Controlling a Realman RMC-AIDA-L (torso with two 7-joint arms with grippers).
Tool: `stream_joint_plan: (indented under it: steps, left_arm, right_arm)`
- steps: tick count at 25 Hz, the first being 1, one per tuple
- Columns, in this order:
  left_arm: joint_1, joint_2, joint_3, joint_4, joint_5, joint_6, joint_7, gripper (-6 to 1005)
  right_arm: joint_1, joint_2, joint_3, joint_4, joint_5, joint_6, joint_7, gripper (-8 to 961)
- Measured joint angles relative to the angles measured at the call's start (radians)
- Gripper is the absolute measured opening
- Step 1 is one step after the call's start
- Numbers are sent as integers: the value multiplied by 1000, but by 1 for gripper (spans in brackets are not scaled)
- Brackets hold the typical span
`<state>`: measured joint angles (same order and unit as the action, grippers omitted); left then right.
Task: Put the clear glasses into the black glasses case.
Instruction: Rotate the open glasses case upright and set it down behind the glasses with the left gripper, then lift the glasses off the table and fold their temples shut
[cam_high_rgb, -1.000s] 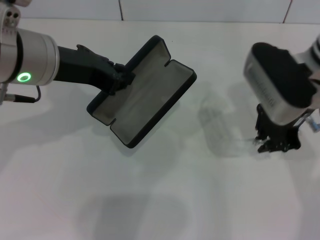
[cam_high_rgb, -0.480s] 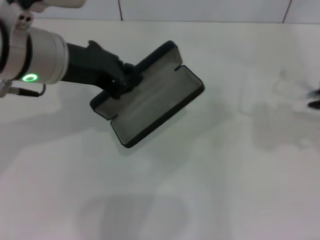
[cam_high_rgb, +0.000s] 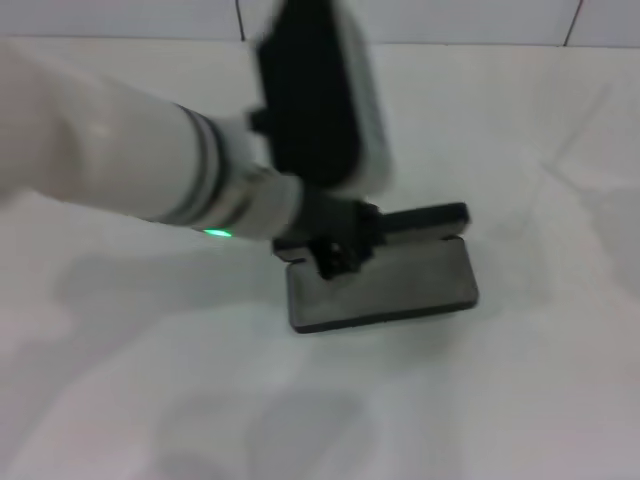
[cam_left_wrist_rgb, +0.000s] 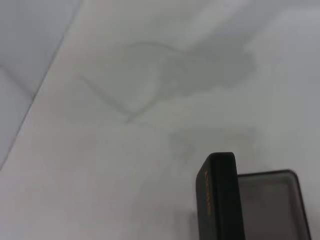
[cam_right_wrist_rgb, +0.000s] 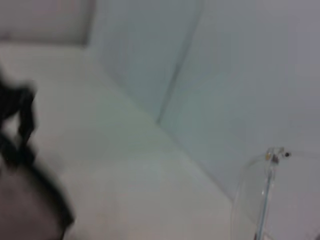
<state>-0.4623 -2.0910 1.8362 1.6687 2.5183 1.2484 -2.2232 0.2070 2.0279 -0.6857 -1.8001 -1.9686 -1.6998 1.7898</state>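
My left gripper (cam_high_rgb: 335, 252) pinches the open matte black clamshell case (cam_high_rgb: 385, 285). Clear plastic wraparound glasses (cam_right_wrist_rgb: 260, 200) hang off my right arm, well right of it; grip state unclear.

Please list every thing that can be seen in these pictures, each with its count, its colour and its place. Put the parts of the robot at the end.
black glasses case: one, matte black with grey lining, open above the table near the middle of the head view, held at its far edge by the left gripper; orange lettering shows on its outside in the left wrist view.
clear glasses: one, colourless and transparent, only in the right wrist view, close to that camera, raised with the wall behind them.
table: one, white, under everything.
wall: white tiles, behind the table.
left gripper: one, black, on the case's edge, on a white arm with a green light.
right gripper: not in view.
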Motion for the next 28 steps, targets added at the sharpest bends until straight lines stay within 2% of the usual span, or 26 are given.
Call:
stream_joint_plan:
  steps: [4,9,13,28]
  left_arm:
    - [-42,-1,109,-55,34,-88,15,305]
    - [-117,-5,196,-128,43,-139,21,310]
    - [-126,-10,246,-150,86,-204,8,314]
    - [-120,-9,253,-165,94,-249,-36,329]
  right_arm:
    - [-2,-4,57,62,40,-14,-6,125]
    - [0,-7,64,118,46,-11,-22,125]
    - [3,-8,71,150,47,-9,-35,125]
    - [1,-9,77,168,49,-15,-37,126]
